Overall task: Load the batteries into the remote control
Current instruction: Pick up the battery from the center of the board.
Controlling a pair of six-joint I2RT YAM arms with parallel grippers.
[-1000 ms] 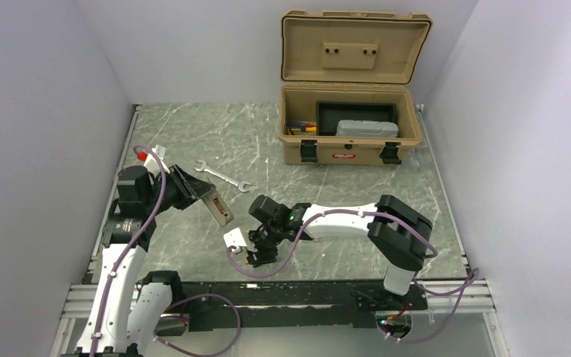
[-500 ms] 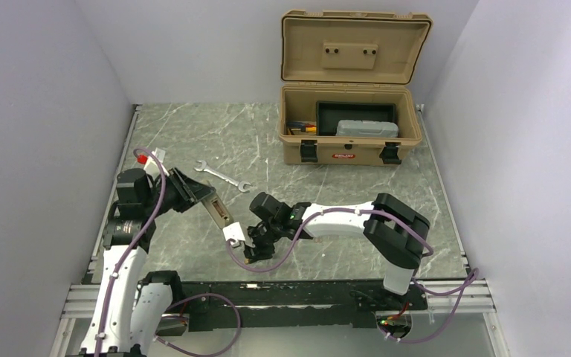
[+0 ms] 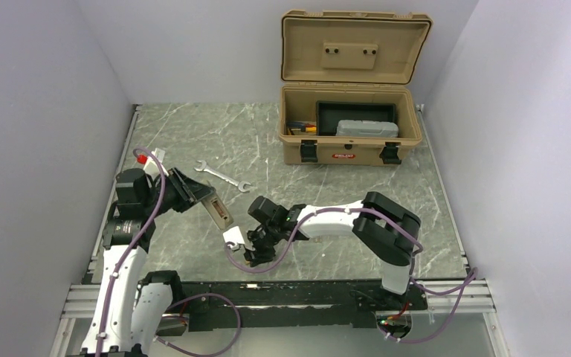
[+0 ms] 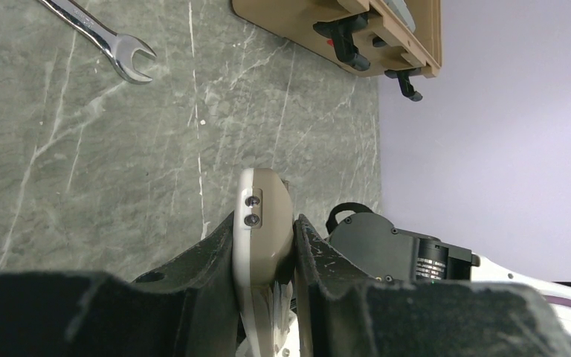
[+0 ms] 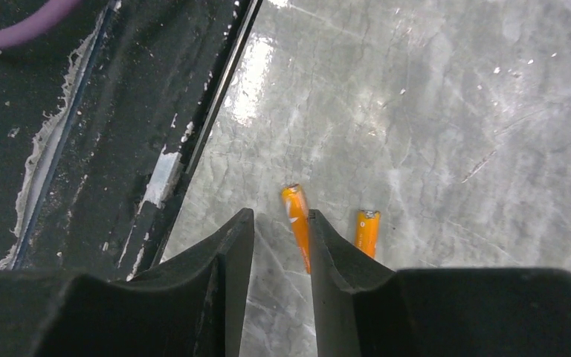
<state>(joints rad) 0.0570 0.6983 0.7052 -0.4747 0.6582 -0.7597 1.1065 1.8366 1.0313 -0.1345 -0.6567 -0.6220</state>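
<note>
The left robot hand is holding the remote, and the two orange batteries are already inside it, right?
Not quite. The left gripper does hold the remote control, but the batteries are not inside it. The right wrist view shows both lying on the table, close to the open right gripper.

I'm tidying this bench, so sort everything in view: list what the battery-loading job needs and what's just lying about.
Job in hand: remote, gripped in the left claw; two batteries, lying at the open right claw.

Lying about: wrench; open toolbox, with a black tray and a grey case inside.
</note>
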